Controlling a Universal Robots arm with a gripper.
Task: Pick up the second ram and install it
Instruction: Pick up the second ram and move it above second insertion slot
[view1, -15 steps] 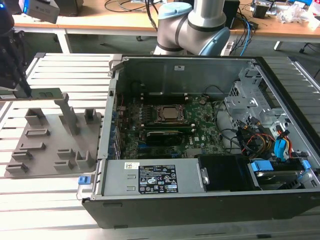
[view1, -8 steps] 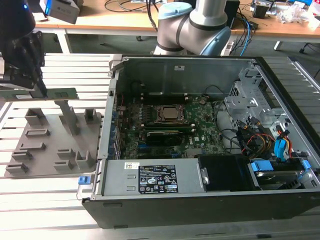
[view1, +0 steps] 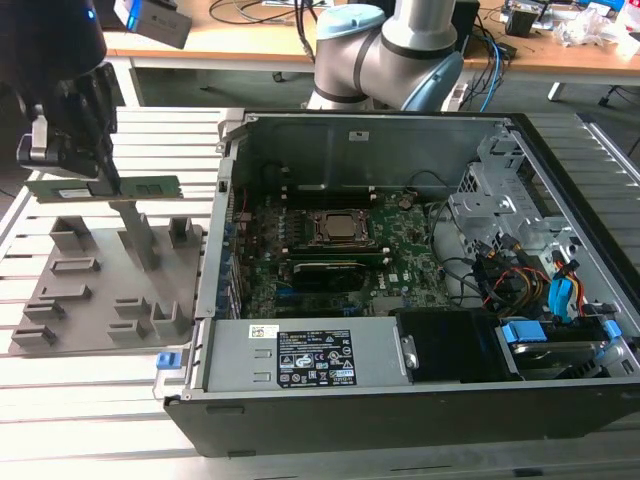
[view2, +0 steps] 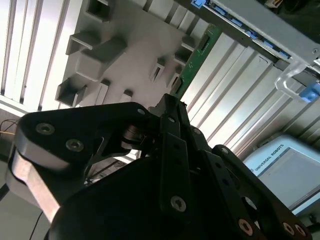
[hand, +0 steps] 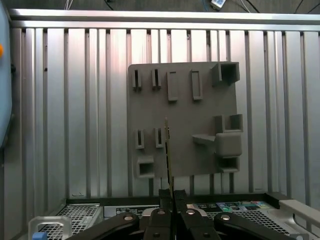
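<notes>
I'm in a robotics lab, by the look of it — a slotted aluminium desk (view1: 90, 420) under my arm (view1: 400, 45), an open computer case (view1: 300, 425) with its board bare, a grey fixture tray (view1: 80, 290) just beside it. Behind, wooden desks (view1: 250, 45) strewn with cables (view1: 488, 70) — proper lab clutter.

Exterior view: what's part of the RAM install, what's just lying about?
In the job: long thin green ram stick, black gripper shut on it, green motherboard in the open black case.
Lying about: grey plastic tray with upright blocks, cables on the wooden desk.
</notes>
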